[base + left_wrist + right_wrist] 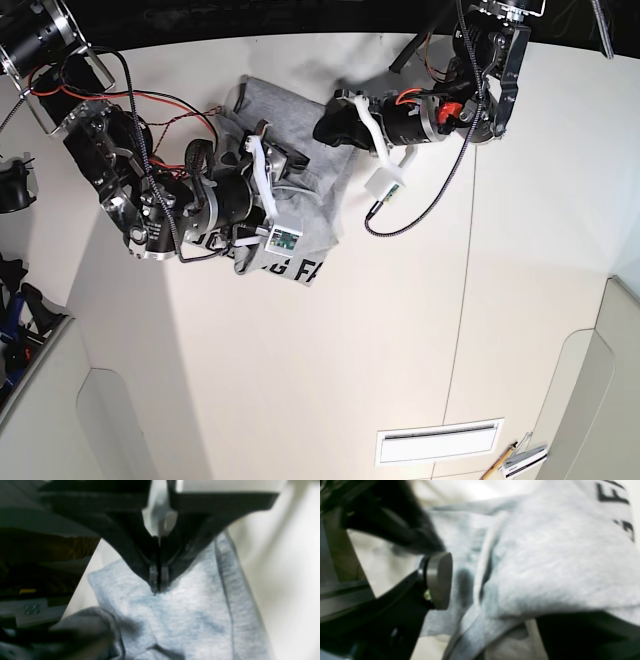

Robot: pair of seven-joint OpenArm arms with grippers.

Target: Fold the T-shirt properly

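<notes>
Pale surface [400,330] beneath me carries the bunched grey T-shirt [310,225], between and under my arms. My left jaws [159,580] are closed, fingertips against its cloth; my right jaws [485,600] stand apart with fabric between, grip unclear.

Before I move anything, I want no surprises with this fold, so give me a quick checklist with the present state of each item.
1. Left gripper fingertips together: ok.
2. Left fingertips pinching cloth: cannot tell.
3. Right gripper closed on cloth: not ok; it is open, with cloth between its fingers.
4. T-shirt flat and neatly folded: not ok, bunched around the right gripper.
5. Whole lettering in view: not ok, partly hidden.
</notes>
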